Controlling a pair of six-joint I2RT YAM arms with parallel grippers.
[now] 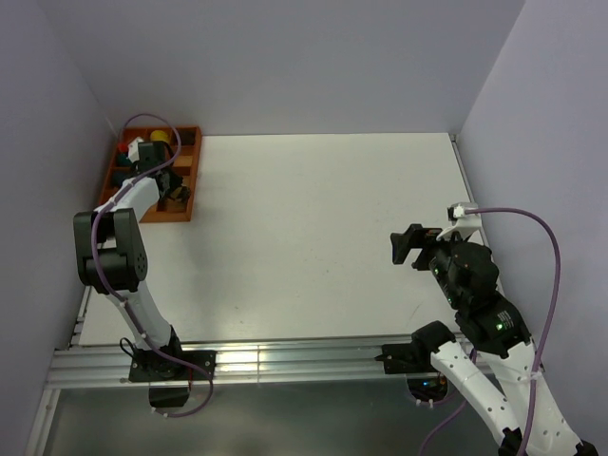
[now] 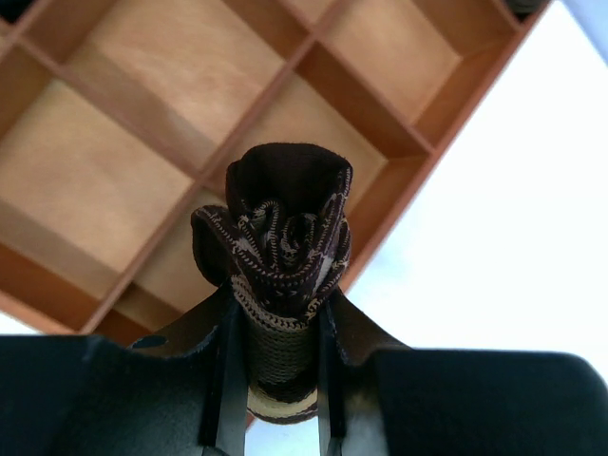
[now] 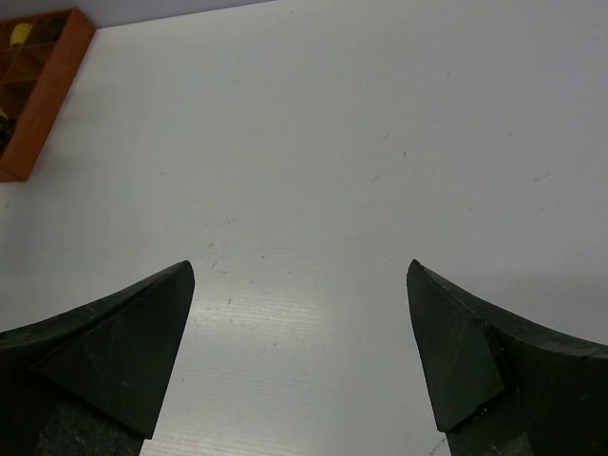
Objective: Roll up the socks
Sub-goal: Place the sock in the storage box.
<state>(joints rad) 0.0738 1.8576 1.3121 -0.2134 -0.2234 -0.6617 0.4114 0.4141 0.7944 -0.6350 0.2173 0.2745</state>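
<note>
From above, the left arm [image 1: 114, 252] reaches over the wooden tray [image 1: 150, 215] at the far left corner of the bench [image 1: 323, 218], while the right arm [image 1: 475, 285] hangs over the bench's right side, well apart. The left wrist view shows the left jaws partly closed on the rolled socks [image 2: 285, 249], gripping the tan end, with the dark-brown end pointing at the tray's compartments. In the right wrist view the right jaws stand wide apart, holding nothing, over the white bench
</note>
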